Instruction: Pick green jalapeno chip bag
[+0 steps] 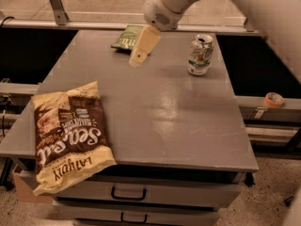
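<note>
The green jalapeno chip bag [125,37] lies flat at the far edge of the grey table [160,112], left of centre. It is small and dark green with pale lettering. My gripper [139,58] hangs from the white arm above the table, just in front of and to the right of the bag. It covers the bag's right end in this view. It does not touch the bag.
A white-and-green soda can [200,55] stands at the far right of the table. A large brown-and-cream chip bag [70,135] lies at the front left corner and overhangs the edge. A roll of tape [273,100] sits on a ledge to the right. Drawers are below the tabletop.
</note>
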